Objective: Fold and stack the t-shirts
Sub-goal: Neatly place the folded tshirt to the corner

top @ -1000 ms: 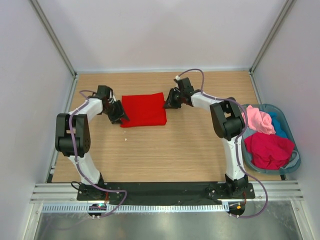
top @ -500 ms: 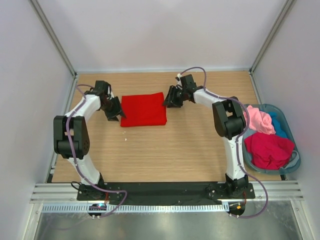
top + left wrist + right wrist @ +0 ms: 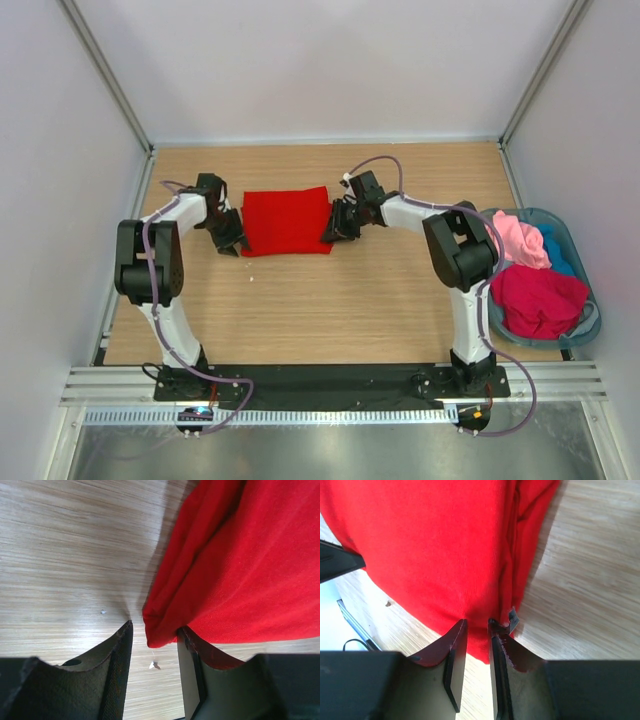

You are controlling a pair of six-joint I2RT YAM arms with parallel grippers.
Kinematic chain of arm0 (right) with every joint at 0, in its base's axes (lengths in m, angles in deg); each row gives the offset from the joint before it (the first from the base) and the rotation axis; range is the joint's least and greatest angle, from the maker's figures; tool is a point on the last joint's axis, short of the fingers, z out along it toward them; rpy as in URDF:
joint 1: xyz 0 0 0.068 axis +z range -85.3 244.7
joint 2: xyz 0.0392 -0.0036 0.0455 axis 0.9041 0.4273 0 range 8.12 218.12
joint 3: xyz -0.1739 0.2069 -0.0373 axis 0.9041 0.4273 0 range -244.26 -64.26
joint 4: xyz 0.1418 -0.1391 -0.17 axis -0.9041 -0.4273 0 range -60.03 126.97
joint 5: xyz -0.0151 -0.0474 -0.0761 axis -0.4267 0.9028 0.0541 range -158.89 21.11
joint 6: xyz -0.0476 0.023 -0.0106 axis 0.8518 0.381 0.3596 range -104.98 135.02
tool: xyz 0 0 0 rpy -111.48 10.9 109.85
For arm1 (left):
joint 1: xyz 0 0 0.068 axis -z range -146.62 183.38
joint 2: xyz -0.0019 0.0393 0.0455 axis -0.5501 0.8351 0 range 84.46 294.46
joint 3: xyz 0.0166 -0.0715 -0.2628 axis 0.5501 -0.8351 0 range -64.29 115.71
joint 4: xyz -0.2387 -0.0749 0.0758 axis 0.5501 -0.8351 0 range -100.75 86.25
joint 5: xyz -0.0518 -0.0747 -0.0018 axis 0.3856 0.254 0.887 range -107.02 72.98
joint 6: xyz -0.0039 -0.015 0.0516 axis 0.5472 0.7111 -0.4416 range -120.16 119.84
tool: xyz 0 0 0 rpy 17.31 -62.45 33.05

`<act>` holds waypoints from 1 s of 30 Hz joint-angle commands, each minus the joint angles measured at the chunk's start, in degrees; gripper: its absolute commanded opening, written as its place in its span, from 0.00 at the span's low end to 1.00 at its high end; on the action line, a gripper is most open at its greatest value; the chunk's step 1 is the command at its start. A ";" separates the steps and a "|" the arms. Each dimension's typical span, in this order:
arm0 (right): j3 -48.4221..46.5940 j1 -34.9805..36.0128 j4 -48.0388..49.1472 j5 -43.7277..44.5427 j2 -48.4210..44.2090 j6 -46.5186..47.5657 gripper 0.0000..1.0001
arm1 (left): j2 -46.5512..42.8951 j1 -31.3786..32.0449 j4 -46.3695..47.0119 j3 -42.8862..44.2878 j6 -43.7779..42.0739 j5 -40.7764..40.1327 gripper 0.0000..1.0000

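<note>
1. At the far middle of the bench (image 3: 330, 300), the red t-shirt (image 3: 287, 220) lies folded to a flat rectangle between the two arms. The pink t-shirt (image 3: 515, 240), teal-blue t-shirt (image 3: 562, 255) and crimson t-shirt (image 3: 535, 300) are heaped in the blue-grey plastic basket (image 3: 597, 312) at the right edge, well apart from it.
2. Change over the last second: the right arm (image 3: 410, 212) has carried its jaws from the middle of the shirt's right edge down to the near-right corner. The left arm (image 3: 175, 212) drew back off the left edge, then came in again at the near-left corner. The red shirt itself has not shifted.
3. Left jaws: moderately apart, straddling the near-left corner. Cloth touches one jaw and bare bench shows beside the other, so nothing is clamped.
4. Right jaws: narrow, with the folded edge running into the gap. I cannot tell whether the cloth is actually pinched.
5. Meaning (judgement): both arms are set at matching near corners. This reads as preparation for one more fold, near edge over to far edge, or for moving the folded shirt to a stacking spot. Nothing is stacked yet, and three shirts wait in the basket.
6. Orientation: the long axis runs left to right, nearly parallel to the bench's near edge, with the right end tipped slightly away. Collar and label are not visible — which end is the neck cannot be told.
</note>
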 commanded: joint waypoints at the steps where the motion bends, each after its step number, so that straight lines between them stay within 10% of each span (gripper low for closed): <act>1: 3.92 -0.53 -1.12 4.54 -1.59 2.27 0.31 | 0.12 -0.41 -0.70 0.65 -0.96 -2.16 0.41; 21: 0.68 -0.44 -3.31 -0.81 -13.36 2.00 0.53 | 3.90 -2.61 3.16 11.64 -3.95 10.14 0.47; 30: -0.29 -0.35 -5.96 -0.46 -16.00 3.06 0.53 | 9.17 -2.61 1.85 12.17 -3.86 6.55 0.22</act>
